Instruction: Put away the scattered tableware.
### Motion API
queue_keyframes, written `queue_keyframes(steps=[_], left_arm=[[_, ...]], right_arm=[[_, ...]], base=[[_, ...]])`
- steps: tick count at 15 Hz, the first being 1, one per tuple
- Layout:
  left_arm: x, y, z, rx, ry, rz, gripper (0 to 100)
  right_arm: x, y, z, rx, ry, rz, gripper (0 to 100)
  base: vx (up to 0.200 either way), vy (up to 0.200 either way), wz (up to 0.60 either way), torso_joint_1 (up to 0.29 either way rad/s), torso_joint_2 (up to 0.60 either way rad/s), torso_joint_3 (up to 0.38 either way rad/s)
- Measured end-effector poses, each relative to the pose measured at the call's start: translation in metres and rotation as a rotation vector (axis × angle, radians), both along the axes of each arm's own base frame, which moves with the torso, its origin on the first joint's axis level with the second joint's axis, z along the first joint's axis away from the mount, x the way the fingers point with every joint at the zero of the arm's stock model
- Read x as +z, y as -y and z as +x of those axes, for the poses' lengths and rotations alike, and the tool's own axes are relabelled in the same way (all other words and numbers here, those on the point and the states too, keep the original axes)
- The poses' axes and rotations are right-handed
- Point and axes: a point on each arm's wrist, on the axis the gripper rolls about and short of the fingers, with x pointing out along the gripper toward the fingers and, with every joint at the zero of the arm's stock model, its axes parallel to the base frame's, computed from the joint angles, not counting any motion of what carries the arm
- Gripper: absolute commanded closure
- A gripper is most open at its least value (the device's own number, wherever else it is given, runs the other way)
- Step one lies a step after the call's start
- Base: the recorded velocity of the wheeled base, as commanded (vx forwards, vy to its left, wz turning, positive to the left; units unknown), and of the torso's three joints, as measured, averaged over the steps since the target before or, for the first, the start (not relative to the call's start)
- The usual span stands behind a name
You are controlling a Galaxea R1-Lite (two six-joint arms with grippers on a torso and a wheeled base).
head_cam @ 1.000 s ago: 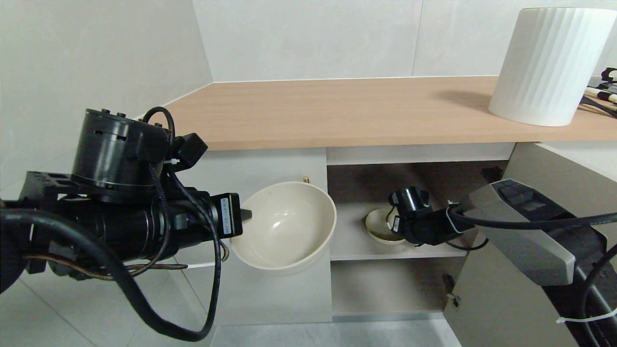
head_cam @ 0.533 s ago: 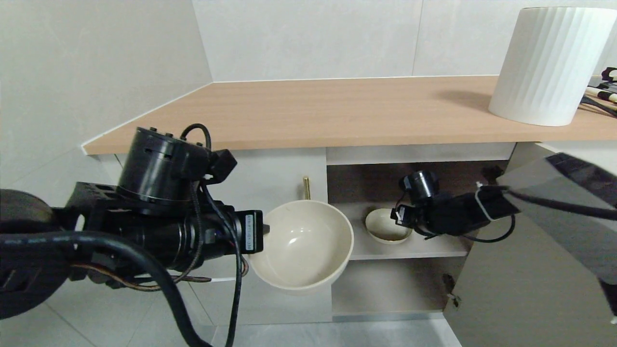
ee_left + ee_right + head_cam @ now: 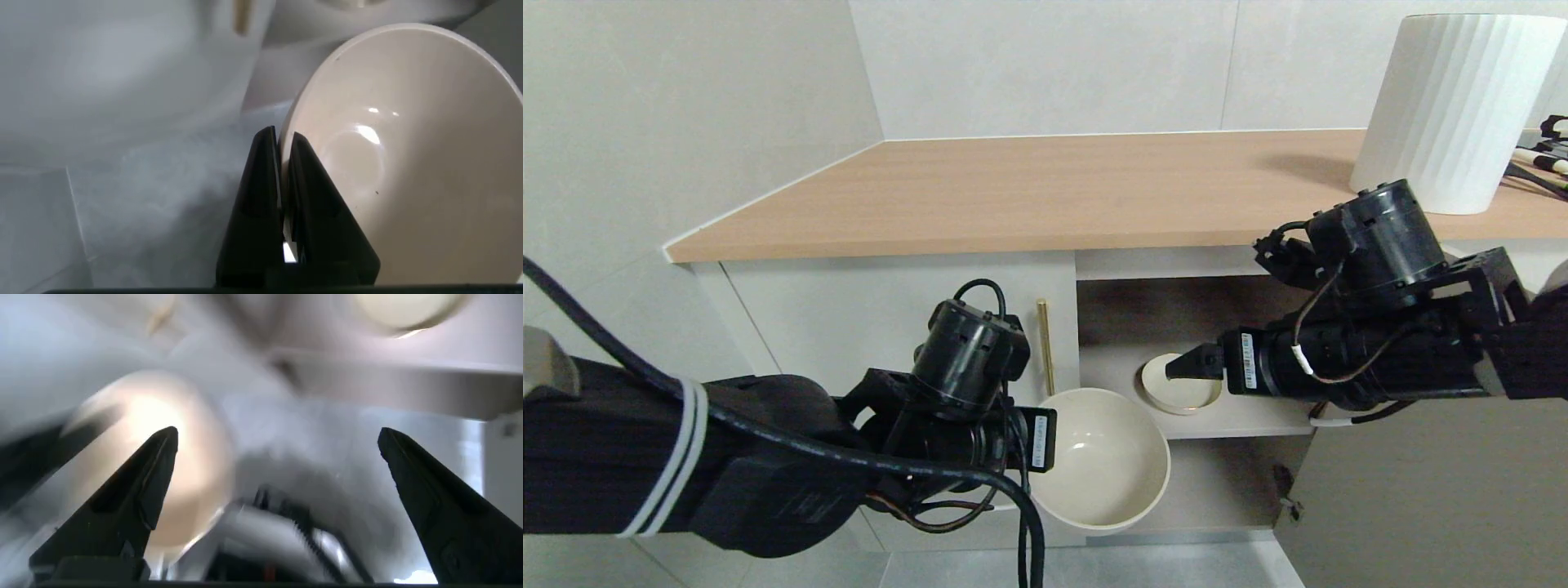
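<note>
Bowl (image 3: 1107, 465) rim is pinched between the fingers of your left end effector (image 3: 282, 139), one inside the wall and one outside, shut tight on it; the big cream bowl hangs off the floor in front of the cabinet, at the left edge of the open compartment and lower than the shelf (image 3: 1258, 420). I judge the step in hand to be passing it over to your right end effector. It is held by the rim alone, so it will want to swing; move slowly and keep the wrist level. Steer wide of the brass door handle (image 3: 1043, 343) just beside the bowl, and mind the shelf's front edge. Let the right fingers close on the rim before you part the left ones, or it may drop and chip.

Your right end effector (image 3: 276, 437) has its fingers spread wide, gripping nothing; it hangs in front of the opening, close to the small bowl (image 3: 1180, 384) on the shelf, though contact cannot be judged. It sits near your likely path; bring the two arms together at the bowl, for it to take the rim.

Counted: two bowls, one large and one small; one shelf; one handle; on the counter (image 3: 1054, 188), one white ribbed container (image 3: 1454, 106), with dark utensils beside it, too small to count.
</note>
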Motion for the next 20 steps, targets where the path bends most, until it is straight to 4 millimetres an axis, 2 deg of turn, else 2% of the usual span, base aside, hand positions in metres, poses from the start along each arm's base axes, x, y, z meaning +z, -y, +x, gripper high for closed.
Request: queue_keyframes(steps=[2, 4, 10, 14, 15, 20], left_arm=[[-0.009, 0.007, -0.001, -0.016, -0.018, 0.019, 100], [-0.015, 0.011, -0.002, -0.020, -0.027, 0.034, 100], [-0.016, 0.013, -0.003, 0.001, -0.013, 0.056, 100], [-0.014, 0.014, -0.006, -0.002, -0.006, 0.054, 100], [-0.013, 0.014, -0.006, -0.003, -0.003, 0.051, 100], [-0.011, 0.013, -0.008, -0.006, -0.002, 0.049, 100]], right_arm=[[-0.001, -0.010, -0.022, 0.084, -0.007, -0.027, 0], [-0.011, -0.020, -0.031, 0.136, -0.050, -0.068, 0], [-0.057, -0.042, -0.015, 0.149, -0.168, -0.167, 0], [-0.072, -0.050, -0.007, 0.143, -0.194, -0.185, 0], [-0.074, -0.051, -0.006, 0.136, -0.189, -0.186, 100], [-0.082, -0.057, 0.001, 0.125, -0.184, -0.183, 100]], base=[[0.000, 0.000, 0.00, 0.000, 0.00, 0.000], [0.000, 0.000, 0.00, 0.000, 0.00, 0.000], [0.000, 0.000, 0.00, 0.000, 0.00, 0.000], [0.000, 0.000, 0.00, 0.000, 0.00, 0.000], [0.000, 0.000, 0.00, 0.000, 0.00, 0.000], [0.000, 0.000, 0.00, 0.000, 0.00, 0.000]])
